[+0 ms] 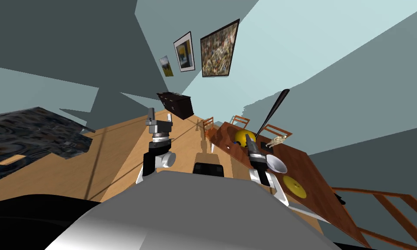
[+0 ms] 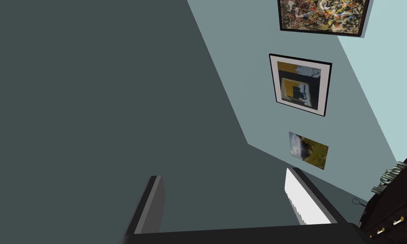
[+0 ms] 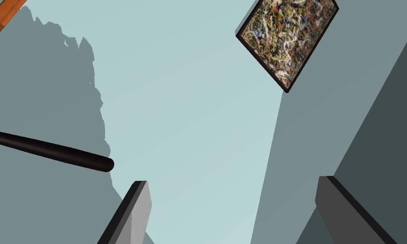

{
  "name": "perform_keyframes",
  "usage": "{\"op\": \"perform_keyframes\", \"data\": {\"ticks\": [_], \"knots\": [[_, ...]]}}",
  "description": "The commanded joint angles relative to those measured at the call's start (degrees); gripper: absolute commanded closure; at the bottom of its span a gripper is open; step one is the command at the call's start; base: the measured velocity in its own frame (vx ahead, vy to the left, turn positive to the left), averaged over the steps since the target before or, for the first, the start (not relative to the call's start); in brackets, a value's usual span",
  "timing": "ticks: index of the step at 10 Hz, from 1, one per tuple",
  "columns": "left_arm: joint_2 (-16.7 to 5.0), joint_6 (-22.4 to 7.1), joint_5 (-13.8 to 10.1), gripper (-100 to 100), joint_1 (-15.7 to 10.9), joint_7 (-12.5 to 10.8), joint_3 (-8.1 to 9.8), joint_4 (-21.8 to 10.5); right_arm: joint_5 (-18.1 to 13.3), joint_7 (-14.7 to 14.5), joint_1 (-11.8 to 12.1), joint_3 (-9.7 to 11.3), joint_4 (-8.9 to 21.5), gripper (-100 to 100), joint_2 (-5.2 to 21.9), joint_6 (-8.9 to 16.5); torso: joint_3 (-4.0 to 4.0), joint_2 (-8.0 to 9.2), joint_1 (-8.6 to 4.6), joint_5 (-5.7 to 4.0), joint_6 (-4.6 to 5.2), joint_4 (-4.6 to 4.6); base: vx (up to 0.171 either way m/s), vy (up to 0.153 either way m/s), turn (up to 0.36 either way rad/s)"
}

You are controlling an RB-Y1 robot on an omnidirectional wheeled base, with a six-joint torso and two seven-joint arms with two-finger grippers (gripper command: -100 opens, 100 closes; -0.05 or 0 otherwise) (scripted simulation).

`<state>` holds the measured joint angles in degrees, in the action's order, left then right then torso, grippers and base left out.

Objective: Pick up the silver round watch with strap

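A brown wooden table [image 1: 316, 173] stretches along my right side. On it, beside my right forearm, lies a silver round shape [image 1: 276, 164]; I cannot tell whether it is the watch, and no strap shows. A small dark item [image 1: 270, 149] lies just beyond it. My right gripper [image 1: 248, 138] is raised over the table's near edge, pointing up at the wall, and its fingers [image 3: 132, 216] stand open with nothing between them. My left gripper [image 1: 151, 113] is held up over the floor to the left, open and empty [image 2: 222, 174].
On the table are a yellow round thing [image 1: 243, 136], a flat yellow disc [image 1: 295, 186], a beige figure [image 1: 278, 139] and a long black stick [image 1: 273, 110] slanting upward. Wooden chairs [image 1: 240, 121] line the far side. A dark cabinet [image 1: 177, 104] stands ahead and a dark patterned table stands left.
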<state>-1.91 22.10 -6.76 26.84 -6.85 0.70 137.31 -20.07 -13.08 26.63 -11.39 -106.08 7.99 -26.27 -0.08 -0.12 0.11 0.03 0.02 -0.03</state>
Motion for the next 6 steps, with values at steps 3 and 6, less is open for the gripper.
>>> {"op": "perform_keyframes", "data": {"ticks": [3, 6], "knots": [[0.00, 0.00, 0.00, 0, 0.00, 0.00, 0.00, 0.00, -5.40, -3.10, -0.27, -1.80, 5.52, -100, 0.94, 0.02, -0.02, -0.03, -0.01, 0.00, 0.00, -0.01, 0.050, 0.025, 0.144], [0.00, 0.00, 0.00, 0, 0.00, 0.00, 0.00, 0.00, -9.66, -6.04, -0.45, -3.58, 10.81, -100, 1.80, -0.02, -0.02, -0.05, 0.02, 0.00, -0.02, -0.01, 0.059, 0.030, 0.182]]}}
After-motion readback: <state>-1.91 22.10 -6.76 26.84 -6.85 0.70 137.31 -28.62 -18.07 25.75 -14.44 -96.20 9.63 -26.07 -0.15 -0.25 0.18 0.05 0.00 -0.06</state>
